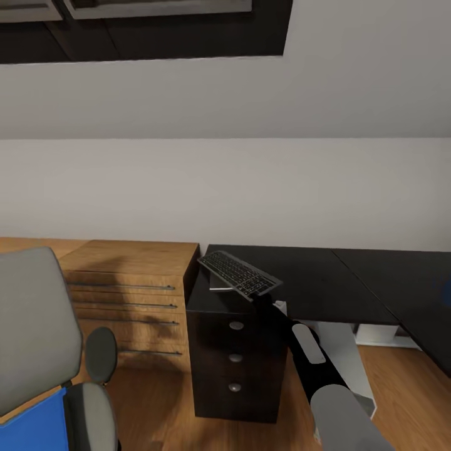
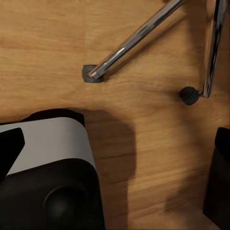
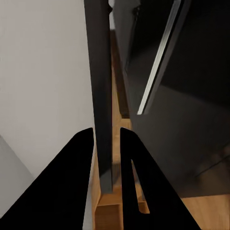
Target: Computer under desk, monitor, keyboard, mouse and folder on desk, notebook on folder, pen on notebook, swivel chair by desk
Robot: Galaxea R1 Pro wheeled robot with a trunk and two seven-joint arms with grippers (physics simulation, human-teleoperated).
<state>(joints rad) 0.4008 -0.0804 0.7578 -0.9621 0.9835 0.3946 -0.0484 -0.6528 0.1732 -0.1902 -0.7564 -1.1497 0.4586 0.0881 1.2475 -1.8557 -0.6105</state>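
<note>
- the right gripper [image 3: 106,158] has its 2 fingers pinched narrow on the thin edge of the keyboard [image 1: 240,274]; the right wrist view shows the slab edge-on between the black fingers [image 3: 76,177], so the hold is by the rim, probably because the board is too flat to take any other way.
- in the head view the keyboard hangs tilted, its far corner toward 10 o'clock and the gripped end toward 4 o'clock, above the black drawer unit [image 1: 237,351] just beside the end of the desk [image 1: 313,282]. i judge it is being carried across to the black top.
- a thin pale flat thing [image 1: 219,285] lies on the drawer unit under the keyboard; i cannot tell what it is.
- the desk top in view is bare and no monitor shows here, so the "next to the monitor" spot cannot be judged yet.
- the swivel chair [image 1: 34,326] stands at 8 o'clock in the head view with the blue folder [image 1: 31,423] on its seat, waiting for a later step.
- the left wrist view looks down on wood floor [image 2: 143,153] and the chair's chrome legs [image 2: 134,40]; whether the left gripper is wide or narrow i cannot tell.
- the wooden dresser [image 1: 131,282] sits at 9 o'clock of the drawer unit, near enough to mind when swinging.
</note>
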